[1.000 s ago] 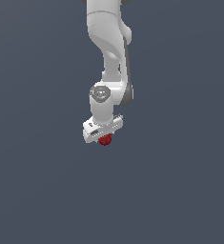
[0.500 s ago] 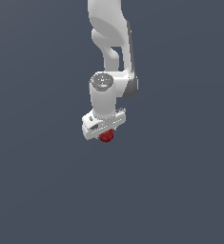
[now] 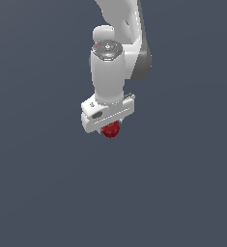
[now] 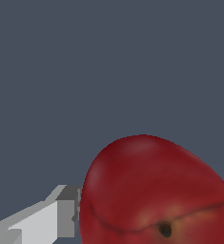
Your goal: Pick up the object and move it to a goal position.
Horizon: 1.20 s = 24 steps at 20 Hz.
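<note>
The object, a small glossy red apple-like ball (image 3: 110,130), hangs just under the white hand of the arm in the exterior view, and my gripper (image 3: 110,129) is shut on it. Only the top of the ball is hidden by the hand there. In the wrist view the red ball (image 4: 151,190) looms large, its dark stem dimple facing the camera, with one grey-white finger (image 4: 61,214) pressed against its side. The other finger is hidden behind the ball. No goal marker shows in either view.
Plain dark blue-grey ground (image 3: 47,193) fills both views around the arm. The white arm (image 3: 117,43) rises from the hand to the exterior view's top edge. No other objects are in sight.
The arm and the held ball have shifted slightly to the exterior view's right and upward, and the hand appears a little larger. The grip on the ball is unchanged.
</note>
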Motion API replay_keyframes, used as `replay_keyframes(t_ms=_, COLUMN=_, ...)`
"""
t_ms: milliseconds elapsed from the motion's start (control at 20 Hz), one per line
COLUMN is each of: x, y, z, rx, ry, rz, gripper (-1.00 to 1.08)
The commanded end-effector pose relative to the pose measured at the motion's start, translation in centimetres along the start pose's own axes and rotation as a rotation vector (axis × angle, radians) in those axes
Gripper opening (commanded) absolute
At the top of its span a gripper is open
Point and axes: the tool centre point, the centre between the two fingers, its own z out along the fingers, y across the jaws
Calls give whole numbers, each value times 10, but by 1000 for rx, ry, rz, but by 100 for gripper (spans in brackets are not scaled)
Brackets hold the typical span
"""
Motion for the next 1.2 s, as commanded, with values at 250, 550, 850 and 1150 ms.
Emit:
replay_keyframes(t_ms=250, x=22, y=-1, z=-78, rx=-1, ry=2, rz=0, gripper=-100)
replay_keyframes(t_ms=550, x=39, y=-1, z=-133, rx=-1, ry=2, rz=0, gripper=-100)
replay_keyframes(t_ms=850, x=54, y=-1, z=-177, rx=-1, ry=2, rz=0, gripper=-100)
replay_keyframes(t_ms=1150, x=65, y=0, z=-212, rx=-1, ry=2, rz=0, gripper=-100)
